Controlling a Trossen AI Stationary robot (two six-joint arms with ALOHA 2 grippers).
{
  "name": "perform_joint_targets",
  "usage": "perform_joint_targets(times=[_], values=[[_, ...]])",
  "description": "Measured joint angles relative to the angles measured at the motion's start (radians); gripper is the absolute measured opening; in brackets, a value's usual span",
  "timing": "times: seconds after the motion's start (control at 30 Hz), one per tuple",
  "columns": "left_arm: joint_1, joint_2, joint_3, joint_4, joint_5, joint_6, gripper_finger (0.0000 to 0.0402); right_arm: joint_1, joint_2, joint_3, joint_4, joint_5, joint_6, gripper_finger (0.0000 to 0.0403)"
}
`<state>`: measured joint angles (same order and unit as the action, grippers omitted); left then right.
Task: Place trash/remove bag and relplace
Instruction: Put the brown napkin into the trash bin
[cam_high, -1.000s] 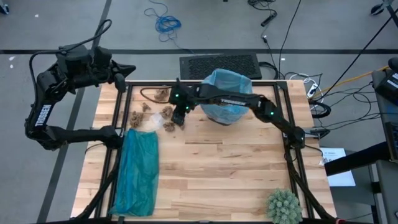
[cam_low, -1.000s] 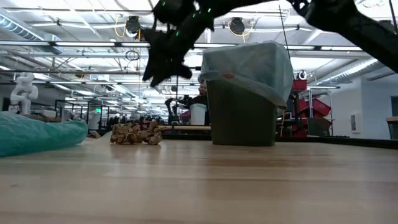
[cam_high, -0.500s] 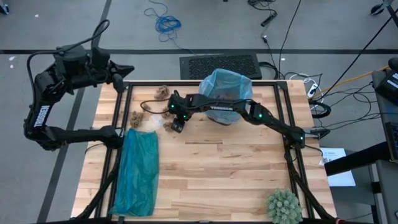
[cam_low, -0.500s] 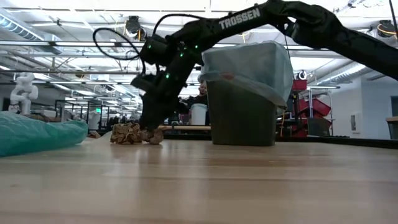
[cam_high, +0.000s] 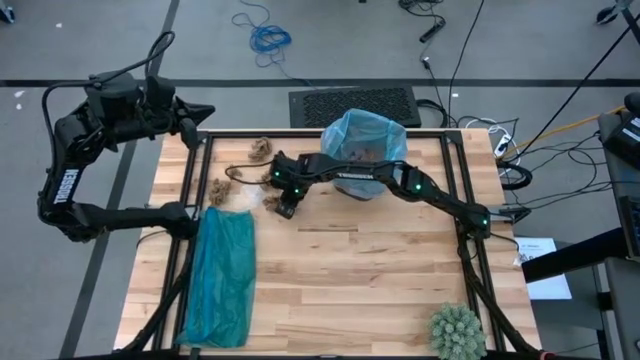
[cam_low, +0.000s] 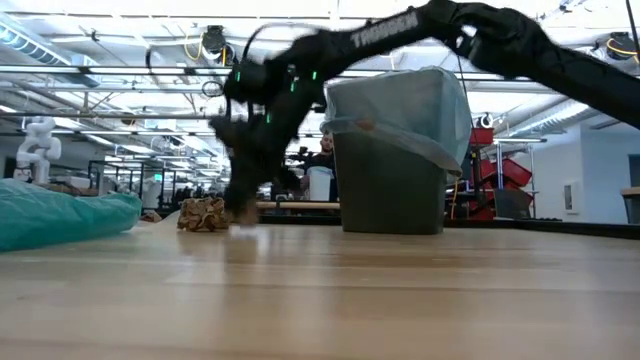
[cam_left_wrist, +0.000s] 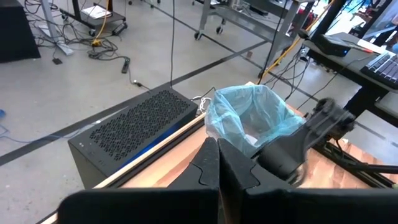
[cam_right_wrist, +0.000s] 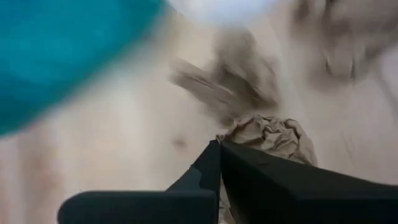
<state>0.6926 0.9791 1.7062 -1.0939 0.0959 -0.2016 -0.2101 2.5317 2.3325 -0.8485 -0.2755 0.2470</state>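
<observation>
Several crumpled brown scraps of trash (cam_high: 219, 188) and a white wad (cam_high: 240, 198) lie on the wooden table (cam_high: 380, 280) at its far left. One more scrap (cam_high: 262, 150) lies near the far edge. My right gripper (cam_high: 283, 208) is down among them, shut on a brown scrap (cam_right_wrist: 273, 138). The dark bin (cam_low: 390, 185) stands at the far middle, lined with the pale blue bag (cam_high: 362, 140). My left gripper (cam_left_wrist: 219, 163) is shut and held high beyond the table's far left corner (cam_high: 205, 112). My right gripper pinches a crumpled brown scrap by one edge (cam_right_wrist: 233, 138) between its two shut fingers. The fingers slant down from the table's right side. Most of the scrap bulges out beside the fingertips. It is close over the table beside the scrap pile (cam_low: 203, 214); whether it is lifted clear I cannot tell.
A darker teal plastic bag (cam_high: 222, 275) lies spread along the table's left side, near the scraps. A spiky green ball (cam_high: 457, 330) sits at the near right corner. A black perforated box (cam_high: 355, 104) stands on the floor behind the bin. The table's middle and near part are bare wood.
My right gripper has come down from above the scraps to the table beside the white wad and has taken hold of a brown scrap. It is blurred with motion in the low view now. The other scraps and the bin stay where they were.
</observation>
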Motion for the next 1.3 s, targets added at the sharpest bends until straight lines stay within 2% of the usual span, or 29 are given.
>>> perform_joint_targets(times=[0.23, 0.43, 0.57, 0.73, 0.97, 1.1, 1.3], values=[[0.000, 0.000, 0.000, 0.001, 0.000, 0.006, 0.0000, 0.013, -0.210, 0.001, 0.016, -0.010, -0.047, 0.0000], [0.000, 0.000, 0.000, 0.004, -0.026, 0.009, 0.0000, -0.012, -0.375, 0.002, -0.043, 0.191, -0.087, 0.0000], [0.000, 0.002, 0.000, 0.006, -0.036, 0.026, 0.0000, -0.068, -0.454, 0.001, -0.084, 0.257, -0.066, 0.0000], [0.000, 0.002, 0.000, 0.006, -0.037, 0.024, 0.0000, -0.154, -0.540, 0.003, -0.303, 0.336, 0.010, 0.0000], [0.000, 0.002, 0.000, 0.006, -0.039, 0.023, 0.0000, -0.230, -0.555, 0.002, -0.636, 0.326, 0.141, 0.0002], [0.000, 0.002, 0.000, 0.007, -0.040, 0.023, 0.0000, -0.250, -0.525, 0.000, -0.635, 0.359, 0.131, 0.0036], [0.000, 0.002, 0.000, 0.006, -0.042, 0.024, 0.0000, -0.251, -0.515, 0.000, -0.561, 0.352, 0.098, 0.0147]])
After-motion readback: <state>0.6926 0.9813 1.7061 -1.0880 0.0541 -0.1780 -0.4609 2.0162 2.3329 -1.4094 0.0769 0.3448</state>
